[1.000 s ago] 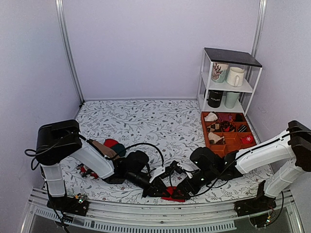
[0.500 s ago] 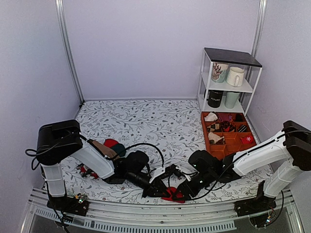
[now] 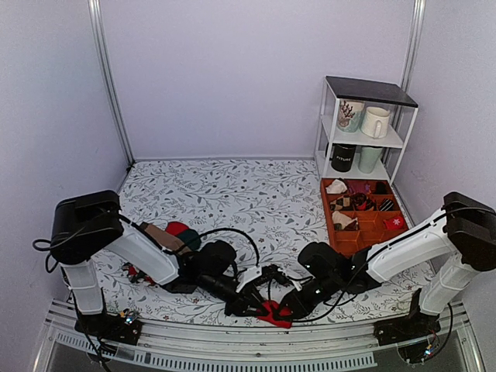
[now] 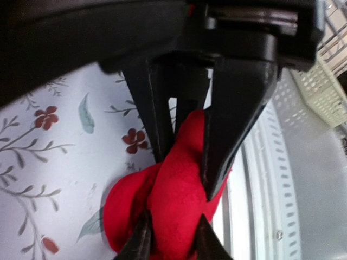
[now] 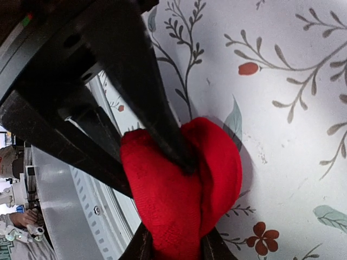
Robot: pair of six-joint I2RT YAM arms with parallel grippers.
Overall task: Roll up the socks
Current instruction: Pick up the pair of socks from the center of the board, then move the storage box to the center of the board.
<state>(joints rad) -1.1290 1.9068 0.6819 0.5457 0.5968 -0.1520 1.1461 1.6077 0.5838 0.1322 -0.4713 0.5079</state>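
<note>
The socks [image 3: 273,311] are a bright red bundle on the flowered table, right at its near edge. Both arms reach down to them, the left gripper [image 3: 260,305] from the left and the right gripper [image 3: 284,309] from the right. In the left wrist view the left gripper [image 4: 187,176] has its fingers a little apart, and the red socks [image 4: 173,211] fill the gap and touch both. In the right wrist view the right gripper [image 5: 157,179] is shut on the socks [image 5: 217,168], one finger pressed into their fold. No pale end shows.
A tan-brown sock [image 3: 161,232] and a dark green sock [image 3: 191,241] lie beside the left arm. An orange compartment tray [image 3: 364,229] stands at the right, and behind it a white shelf [image 3: 366,139] holds mugs. The metal front rail [image 3: 232,345] runs just below the socks.
The right gripper has closed onto the socks and shifted slightly toward the table's near edge. The left gripper's fingers have parted a little around the socks.
</note>
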